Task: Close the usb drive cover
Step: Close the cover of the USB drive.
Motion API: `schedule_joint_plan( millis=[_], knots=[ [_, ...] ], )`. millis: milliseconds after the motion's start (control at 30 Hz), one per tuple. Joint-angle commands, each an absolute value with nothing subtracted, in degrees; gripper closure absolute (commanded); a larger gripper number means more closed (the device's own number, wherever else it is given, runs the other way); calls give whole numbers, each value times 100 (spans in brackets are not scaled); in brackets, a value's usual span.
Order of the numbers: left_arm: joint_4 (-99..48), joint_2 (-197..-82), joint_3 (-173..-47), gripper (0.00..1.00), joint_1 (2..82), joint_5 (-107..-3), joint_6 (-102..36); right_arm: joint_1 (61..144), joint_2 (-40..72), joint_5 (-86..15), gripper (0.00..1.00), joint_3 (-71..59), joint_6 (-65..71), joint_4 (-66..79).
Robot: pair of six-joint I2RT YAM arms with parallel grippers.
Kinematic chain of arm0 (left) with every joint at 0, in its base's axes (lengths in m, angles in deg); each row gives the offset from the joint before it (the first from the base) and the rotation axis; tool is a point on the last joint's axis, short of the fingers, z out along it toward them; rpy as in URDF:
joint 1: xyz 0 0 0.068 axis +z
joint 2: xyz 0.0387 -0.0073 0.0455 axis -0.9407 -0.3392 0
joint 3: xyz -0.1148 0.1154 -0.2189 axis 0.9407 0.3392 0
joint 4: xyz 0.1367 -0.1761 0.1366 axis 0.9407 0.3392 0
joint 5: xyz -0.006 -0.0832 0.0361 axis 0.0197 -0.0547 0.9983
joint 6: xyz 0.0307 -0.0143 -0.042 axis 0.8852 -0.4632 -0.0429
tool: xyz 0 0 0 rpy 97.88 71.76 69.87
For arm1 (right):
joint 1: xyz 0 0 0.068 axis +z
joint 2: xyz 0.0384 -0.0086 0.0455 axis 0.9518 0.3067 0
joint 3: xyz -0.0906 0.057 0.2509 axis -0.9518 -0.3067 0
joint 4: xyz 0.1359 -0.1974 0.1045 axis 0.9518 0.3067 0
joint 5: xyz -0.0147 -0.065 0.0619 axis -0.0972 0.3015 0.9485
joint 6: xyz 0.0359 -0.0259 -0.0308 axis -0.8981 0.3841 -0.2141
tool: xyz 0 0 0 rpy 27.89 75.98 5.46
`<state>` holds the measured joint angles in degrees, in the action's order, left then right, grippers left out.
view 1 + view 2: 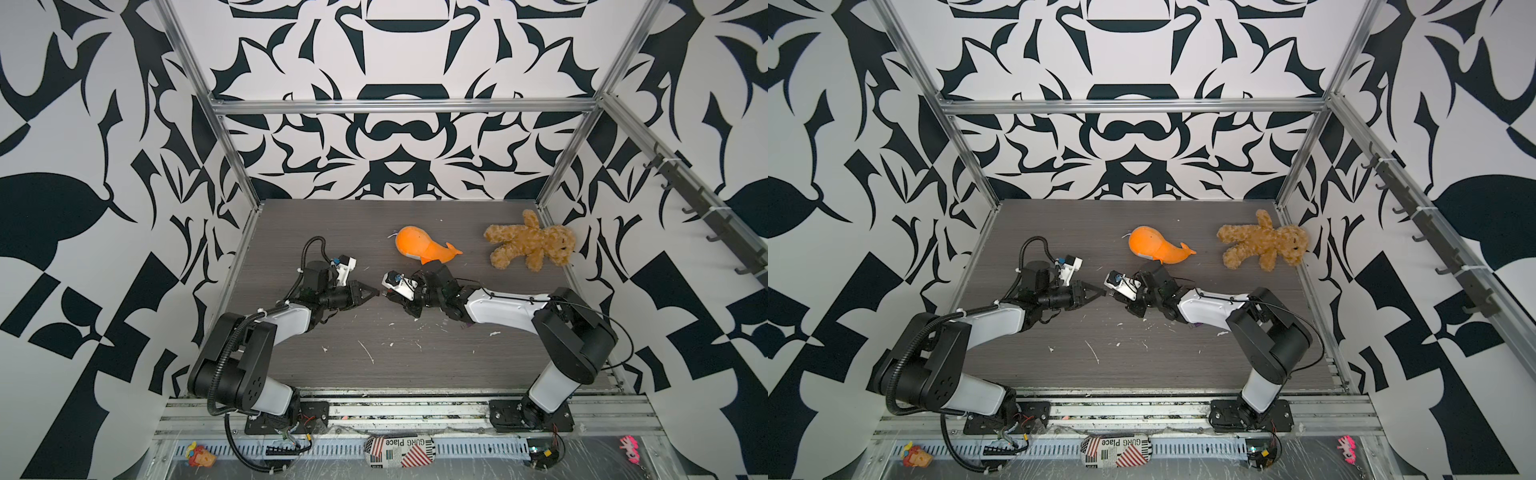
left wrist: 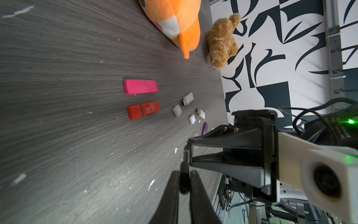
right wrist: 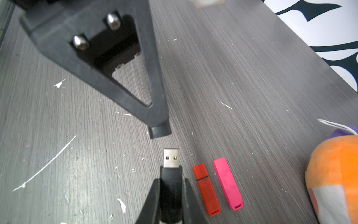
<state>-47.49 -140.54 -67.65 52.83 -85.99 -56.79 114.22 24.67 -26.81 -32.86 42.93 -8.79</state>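
Over grey table [image 3: 251, 77], black usb drive [image 3: 171, 182], silver plug [image 3: 170, 158] bare, faces its cover [image 3: 159, 132].

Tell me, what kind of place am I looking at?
Probably a robotics test booth: a left arm and right arm bolted beside a table, an aluminium frame carrying patterned walls, and practice props like a red USB drive and teddy bear.
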Motion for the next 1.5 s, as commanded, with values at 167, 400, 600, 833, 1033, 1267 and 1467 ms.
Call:
schedule_joint_plan(
  millis=[167, 400, 600, 833, 1033, 1267, 1467],
  knots=[
    [-5068, -14102, -6627, 86, 5249, -8539, -5870, 11451, 2504, -2516, 87, -3149, 4019, -1250],
    [-5139, -14085, -6596, 86, 5242, -8539, -5923, 11465, 2555, -2516, 87, -3145, 3924, -1282],
    [-5150, -14109, -6584, 86, 5242, -8522, -5924, 11459, 2514, -2474, 87, -3210, 3834, -1440],
    [-5213, -14168, -6574, 86, 5202, -8479, -5945, 11494, 2513, -2377, 87, -3183, 3782, -1475],
    [-5306, -14207, -6596, 86, 5162, -8410, -6002, 11554, 2571, -2185, 87, -3206, 3726, -1607],
    [-5315, -14281, -6612, 86, 5162, -8514, -6003, 11572, 2550, -2057, 88, -3282, 3992, -1704],
    [-5287, -14395, -6657, 86, 5154, -8693, -5961, 11492, 2587, -1663, 88, -3172, 4645, -1675]
  ],
)
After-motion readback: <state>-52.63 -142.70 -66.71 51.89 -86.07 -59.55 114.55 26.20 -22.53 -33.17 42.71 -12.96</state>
